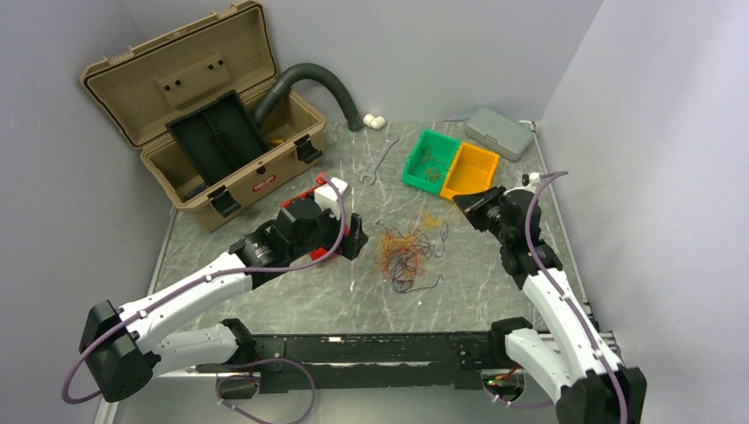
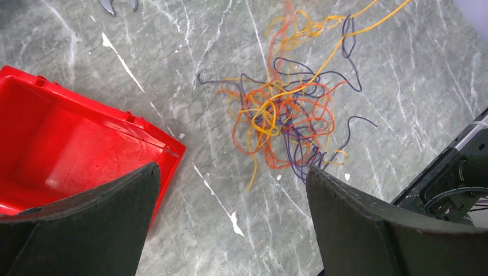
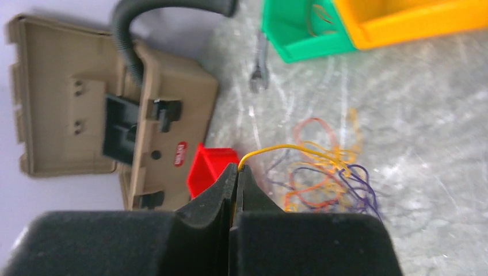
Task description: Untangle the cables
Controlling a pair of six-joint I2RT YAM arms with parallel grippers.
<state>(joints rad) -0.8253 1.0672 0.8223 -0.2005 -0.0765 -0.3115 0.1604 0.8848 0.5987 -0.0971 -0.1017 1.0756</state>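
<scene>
The cables [image 1: 406, 252] lie as a palm-sized tangle of orange, yellow, red and dark purple wires in the middle of the marble table. The tangle also shows in the left wrist view [image 2: 288, 115] and the right wrist view [image 3: 322, 181]. My right gripper [image 3: 237, 168] is shut on one yellow cable [image 3: 288, 148], which runs in a slack curve from its tips back into the tangle. In the top view the right gripper [image 1: 464, 205] is raised to the right of the tangle. My left gripper [image 2: 230, 172] is open and empty, just left of the tangle [image 1: 358, 243].
A red bin [image 2: 69, 144] sits under the left gripper. A green bin [image 1: 415, 168] holding some wires and an orange bin [image 1: 472, 170] stand behind the tangle. An open tan toolbox [image 1: 203, 115], a dark hose [image 1: 309, 75], a wrench [image 1: 380, 159] and a grey case [image 1: 499, 132] are at the back.
</scene>
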